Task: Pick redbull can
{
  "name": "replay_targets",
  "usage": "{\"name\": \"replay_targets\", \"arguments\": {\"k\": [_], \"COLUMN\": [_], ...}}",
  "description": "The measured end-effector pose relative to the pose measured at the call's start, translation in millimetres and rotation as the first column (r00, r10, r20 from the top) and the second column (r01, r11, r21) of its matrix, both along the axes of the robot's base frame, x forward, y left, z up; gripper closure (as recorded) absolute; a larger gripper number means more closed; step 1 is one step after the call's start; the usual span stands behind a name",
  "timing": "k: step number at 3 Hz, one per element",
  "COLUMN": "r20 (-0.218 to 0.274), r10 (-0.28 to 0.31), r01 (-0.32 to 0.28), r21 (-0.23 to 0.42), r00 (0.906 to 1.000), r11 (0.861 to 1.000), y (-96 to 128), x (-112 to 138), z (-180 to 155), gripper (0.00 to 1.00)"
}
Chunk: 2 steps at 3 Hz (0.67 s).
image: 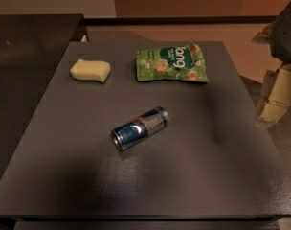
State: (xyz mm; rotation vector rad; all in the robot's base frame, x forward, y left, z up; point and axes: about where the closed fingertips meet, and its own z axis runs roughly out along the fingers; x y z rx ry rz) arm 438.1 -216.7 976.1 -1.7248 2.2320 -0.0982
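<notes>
The redbull can (139, 128) lies on its side near the middle of the dark grey table (64, 176). It is blue and silver, with its blue end facing the front left. My gripper (278, 96), pale beige, hangs at the right edge of the view, beyond the table's right edge. It is well to the right of the can, not touching it, and holds nothing that I can see.
A green snack bag (172, 63) lies at the back middle of the table. A pale yellow sponge (90, 70) lies at the back left. A darker counter (26, 56) adjoins the table on the left. Floor shows at the right.
</notes>
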Motion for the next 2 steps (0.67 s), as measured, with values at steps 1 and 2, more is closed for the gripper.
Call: {"name": "replay_targets", "arguments": {"k": [1,2], "r20": [0.003,-0.003], "r10": [0.004,0.051], "r01": [-0.004,-0.051], "r21": [-0.001,0.013], "r00": [1.0,0.9987], "r11": [1.0,0.999], "y": [1,26], "x": [1,7], "z": [0,-7], "gripper": [0.0,0.0]}}
